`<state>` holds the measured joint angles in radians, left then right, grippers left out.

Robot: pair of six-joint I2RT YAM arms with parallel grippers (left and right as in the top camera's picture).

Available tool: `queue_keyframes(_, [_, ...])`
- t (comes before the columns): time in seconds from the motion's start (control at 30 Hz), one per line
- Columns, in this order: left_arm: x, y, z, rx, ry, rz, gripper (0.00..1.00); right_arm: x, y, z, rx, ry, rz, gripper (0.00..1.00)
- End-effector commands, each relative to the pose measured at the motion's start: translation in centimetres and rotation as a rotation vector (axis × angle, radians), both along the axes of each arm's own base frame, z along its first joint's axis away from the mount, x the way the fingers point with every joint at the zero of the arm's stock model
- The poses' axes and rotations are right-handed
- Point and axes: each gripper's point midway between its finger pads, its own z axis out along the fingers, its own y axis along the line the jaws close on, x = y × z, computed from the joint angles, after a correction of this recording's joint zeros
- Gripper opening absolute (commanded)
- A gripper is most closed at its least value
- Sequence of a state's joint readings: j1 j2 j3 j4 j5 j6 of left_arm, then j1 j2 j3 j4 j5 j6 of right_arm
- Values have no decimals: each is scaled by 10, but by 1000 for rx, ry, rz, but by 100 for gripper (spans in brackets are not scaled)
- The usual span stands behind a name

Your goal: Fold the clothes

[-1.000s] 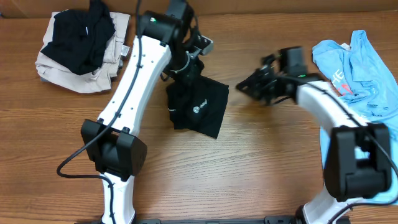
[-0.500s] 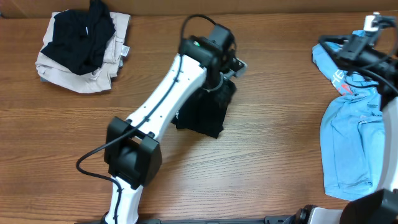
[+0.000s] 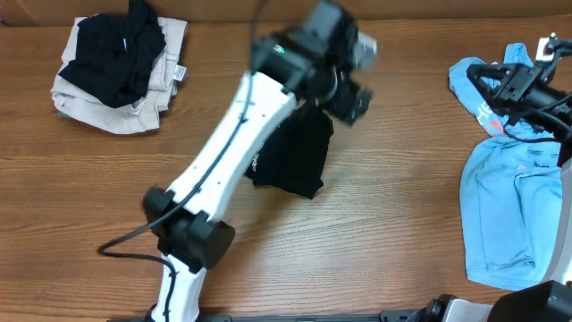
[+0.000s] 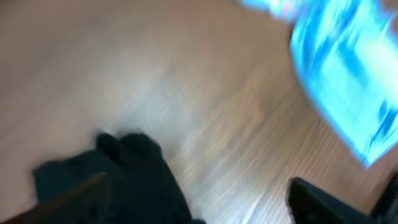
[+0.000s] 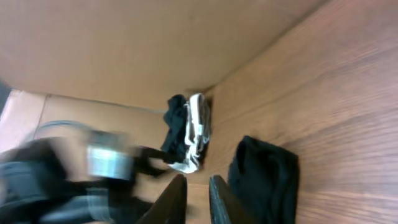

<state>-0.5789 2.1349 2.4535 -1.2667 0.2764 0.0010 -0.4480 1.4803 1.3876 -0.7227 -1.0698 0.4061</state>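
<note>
A folded black garment (image 3: pixel 290 159) lies mid-table. My left gripper (image 3: pixel 350 93) hovers blurred above its far right corner. In the left wrist view the jaws stand wide open and hold nothing, with the black garment (image 4: pixel 109 180) below left and the blue shirt (image 4: pixel 348 74) at upper right. The crumpled blue shirt (image 3: pixel 508 188) lies at the table's right edge. My right gripper (image 3: pixel 484 80) is over its upper left part. In the right wrist view the right gripper (image 5: pixel 196 200) has its jaws a narrow gap apart with nothing between them, looking across at the black garment (image 5: pixel 264 180).
A pile of black and beige clothes (image 3: pixel 116 63) sits at the back left corner, and this pile (image 5: pixel 186 134) also shows far off in the right wrist view. The left arm (image 3: pixel 232 152) stretches diagonally over the table. A cardboard wall (image 5: pixel 155 43) runs behind.
My left gripper let go of the black garment, opened wide and swung up toward the back right. My right gripper moved right onto the blue shirt's area and its jaws parted slightly.
</note>
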Motion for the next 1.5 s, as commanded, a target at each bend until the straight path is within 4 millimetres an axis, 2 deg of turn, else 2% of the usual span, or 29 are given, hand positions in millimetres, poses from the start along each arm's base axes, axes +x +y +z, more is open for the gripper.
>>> queue_keyframes(0.0, [11,30,76,-149,-69,167,100,2,4,-9,-144,-7,-9,22])
queue_keyframes(0.07, [12,47,97,-181,-92,212,100,4,19,-19,-187,19,18,28])
queue_keyframes(0.1, [13,55,104,-188,-100,232,100,6,32,-25,-217,31,42,36])
queue_keyframes(0.13, [15,74,111,-183,-111,279,100,8,55,-35,-276,45,82,48])
queue_keyframes(0.23, [20,109,108,-125,-105,374,100,11,103,-58,-419,78,141,63])
queue_keyframes(0.33, [21,142,94,-65,-56,451,100,11,146,-87,-568,128,162,65])
queue_keyframes(0.53, [23,183,82,2,-15,549,100,8,221,-148,-729,184,233,65])
queue_keyframes(0.63, [25,197,79,33,-16,588,100,7,246,-182,-743,220,284,64])
queue_keyframes(0.7, [24,201,78,44,-10,596,100,7,254,-201,-751,246,306,63])
queue_keyframes(0.73, [23,205,76,61,-8,608,100,6,261,-217,-760,265,325,61])
queue_keyframes(0.83, [24,209,73,83,-8,619,100,4,267,-232,-769,287,340,59])
queue_keyframes(0.87, [24,209,71,88,-4,621,100,3,266,-239,-772,309,333,56])
queue_keyframes(1.0, [24,209,71,89,-2,621,100,3,258,-243,-804,332,311,41])
queue_keyframes(1.13, [24,210,71,94,-5,625,100,3,238,-237,-807,368,272,24])
queue_keyframes(1.27, [25,210,70,94,-4,625,100,2,218,-212,-745,392,241,4])
queue_keyframes(1.37, [25,210,69,97,-1,625,100,-5,202,-199,-686,433,241,4])
queue_keyframes(1.47, [25,210,66,102,8,624,100,-15,181,-202,-682,515,230,4])
